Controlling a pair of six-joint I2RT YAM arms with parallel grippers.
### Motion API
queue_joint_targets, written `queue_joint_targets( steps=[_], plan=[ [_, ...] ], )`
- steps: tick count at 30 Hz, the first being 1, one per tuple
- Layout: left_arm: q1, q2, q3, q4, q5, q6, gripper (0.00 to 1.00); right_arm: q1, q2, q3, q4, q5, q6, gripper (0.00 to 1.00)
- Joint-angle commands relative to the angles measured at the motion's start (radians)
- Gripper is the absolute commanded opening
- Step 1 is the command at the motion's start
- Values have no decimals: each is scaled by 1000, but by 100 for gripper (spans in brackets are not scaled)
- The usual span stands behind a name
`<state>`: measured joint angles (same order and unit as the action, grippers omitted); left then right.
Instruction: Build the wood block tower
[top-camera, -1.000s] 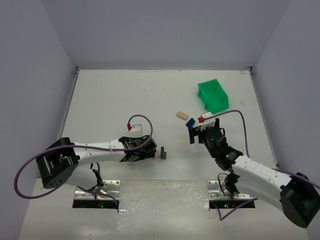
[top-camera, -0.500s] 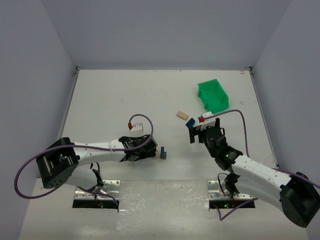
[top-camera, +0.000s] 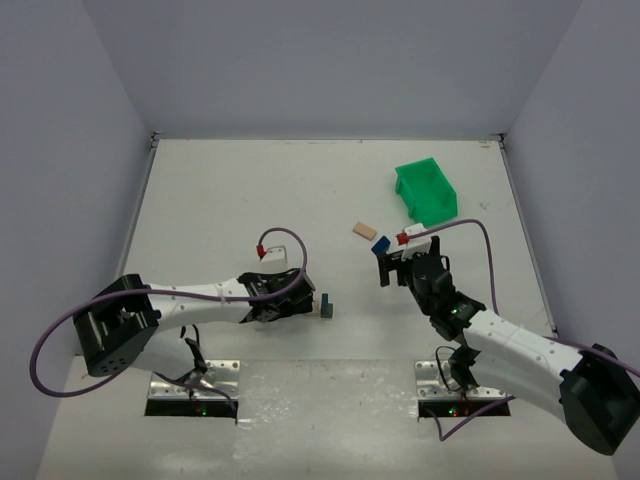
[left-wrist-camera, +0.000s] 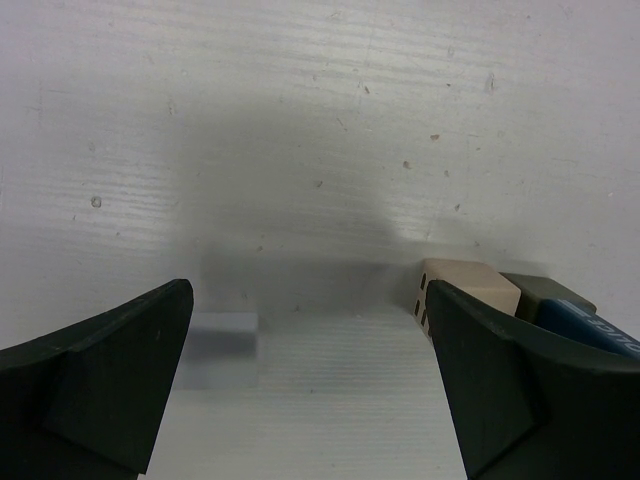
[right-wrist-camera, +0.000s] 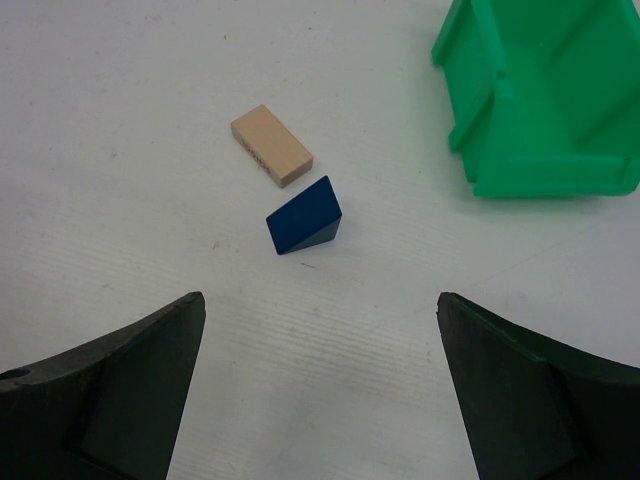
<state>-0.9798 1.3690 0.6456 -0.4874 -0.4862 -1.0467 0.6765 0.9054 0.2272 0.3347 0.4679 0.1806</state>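
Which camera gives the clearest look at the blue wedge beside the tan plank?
The right wrist view: the blue wedge lies whole and large, sloped face plain. The top view shows only a small blue speck. The left wrist view misses it.

Left tool (left-wrist-camera: 308, 295): fingers spread, lower corners. Tan block (left-wrist-camera: 468, 288), grey block (left-wrist-camera: 545, 293), blue piece (left-wrist-camera: 585, 328): lower right, on white bench (left-wrist-camera: 320, 120).
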Motion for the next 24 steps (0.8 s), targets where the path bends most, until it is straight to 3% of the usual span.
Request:
queue_joint_targets(
  steps=[1, 14, 24],
  plan=[
    [14, 6, 3, 45, -7, 19, 100, -4, -1, 40, 29, 19, 5, 99],
    [15, 9, 27, -19, -48, -22, 100, -3, 3, 43, 24, 17, 4, 99],
    [14, -77, 54, -317, -103, -232, 100, -4, 7, 46, 24, 11, 6, 99]
  ],
)
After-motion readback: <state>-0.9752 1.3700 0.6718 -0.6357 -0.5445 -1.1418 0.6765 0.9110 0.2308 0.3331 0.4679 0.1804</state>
